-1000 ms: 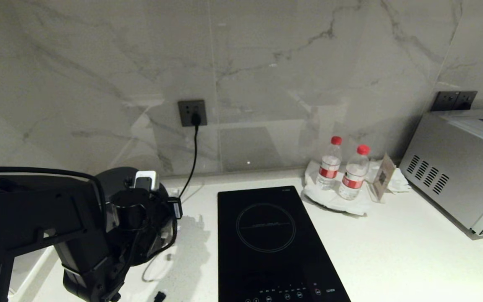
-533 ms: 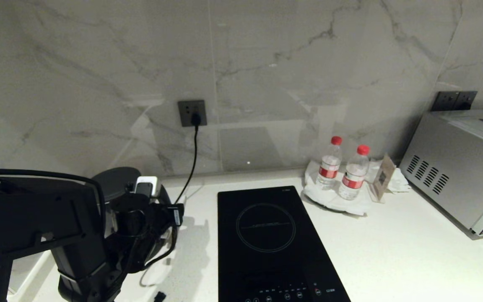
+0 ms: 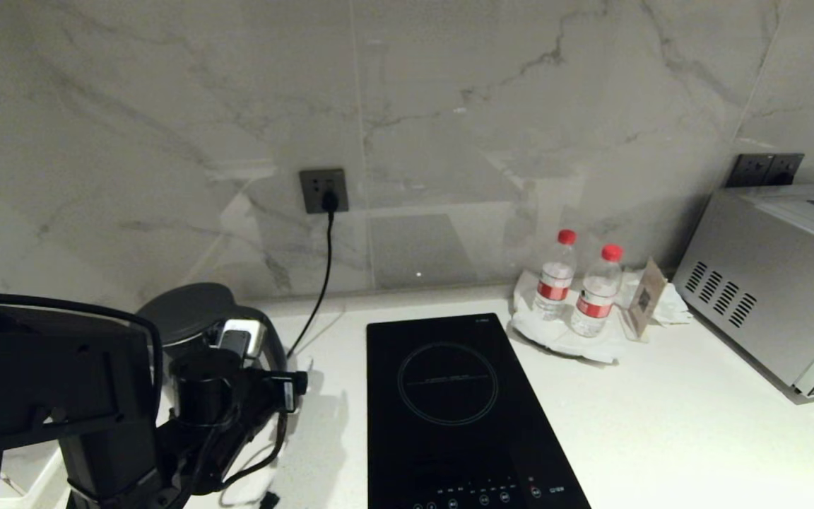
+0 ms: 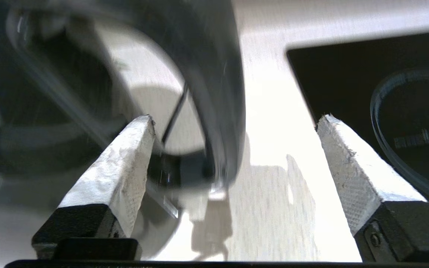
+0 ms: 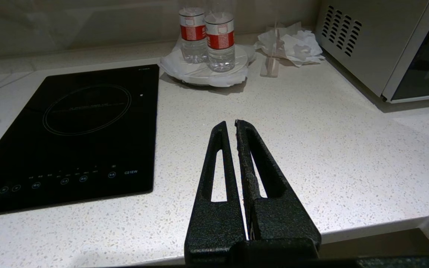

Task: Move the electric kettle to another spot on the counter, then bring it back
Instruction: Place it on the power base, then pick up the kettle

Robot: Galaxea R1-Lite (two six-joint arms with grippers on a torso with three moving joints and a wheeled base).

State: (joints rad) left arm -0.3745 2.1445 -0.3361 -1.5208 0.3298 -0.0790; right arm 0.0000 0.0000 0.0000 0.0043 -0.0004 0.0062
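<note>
The left gripper is seen with its white-padded fingers spread wide and nothing clamped between them; a second ago they were set far closer together at the handle of the electric kettle. The release of the handle is thus read as just made, and in the head view the arm has been drawn back and lower than it was half a second ago, so that more of the grey lid is uncovered. From this it is judged that the kettle has been set down and that one leg of the move is finished; which leg cannot be told from these views.

In the left wrist view the dark handle loop is found just ahead of the fingers, nearer one pad than the other, with no contact visible. The kettle itself stands upright on the counter at the far left, near the wall, beside the black cooktop and below the wall socket with its cord.

The right gripper is held parked over the counter's front edge, its fingers pressed together on nothing.
</note>
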